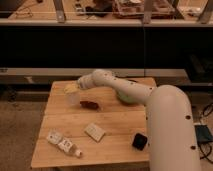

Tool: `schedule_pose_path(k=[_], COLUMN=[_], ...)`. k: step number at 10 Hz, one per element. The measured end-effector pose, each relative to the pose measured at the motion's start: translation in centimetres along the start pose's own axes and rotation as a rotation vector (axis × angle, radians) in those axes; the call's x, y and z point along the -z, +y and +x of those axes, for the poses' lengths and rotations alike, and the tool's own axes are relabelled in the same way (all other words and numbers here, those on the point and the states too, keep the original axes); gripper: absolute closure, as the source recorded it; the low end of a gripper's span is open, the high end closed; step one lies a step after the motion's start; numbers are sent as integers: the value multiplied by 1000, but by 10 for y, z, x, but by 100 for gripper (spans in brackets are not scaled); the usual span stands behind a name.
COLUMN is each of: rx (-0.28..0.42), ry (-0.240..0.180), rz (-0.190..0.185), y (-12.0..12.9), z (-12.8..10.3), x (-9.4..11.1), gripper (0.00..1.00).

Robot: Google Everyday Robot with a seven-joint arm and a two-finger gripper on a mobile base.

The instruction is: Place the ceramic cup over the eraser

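One view is offered. In it the cup (72, 96) is seen at the upper left of the surface (120, 125), with the claw (74, 87) set right at its top, at the end of the arm (112, 84) that reaches in from the right of the frame. The eraser (140, 141) is found at the lower right, well apart from the cup and close to the arm's broad white base. A dark reddish object (90, 104) lies just right of the cup, a flat white block (95, 131) lies lower centre, and a clear labelled bottle lies at the lower left. A green bowl (126, 98) is partly hidden behind the arm.

The step in hand is judged to be the taking of the cup. To be done well, the cup should be gripped firmly near the rim, lifted straight up clear of the reddish object, and turned mouth down before it is carried diagonally to the lower right. The lowering should be centred on the eraser, so that the rim is not caught on its edge.

Whether the claw is clenched on the cup or released cannot be told. Only contact, or near contact, with the cup's top is suggested.
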Motion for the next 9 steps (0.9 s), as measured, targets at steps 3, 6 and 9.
schedule_pose_path(k=[3, 6, 9], rx=[54, 80, 103], ry=[2, -6, -29], rz=[12, 20, 40], y=[6, 10, 7], z=[-4, -7, -12], x=[-11, -21, -32], gripper=[20, 20, 23])
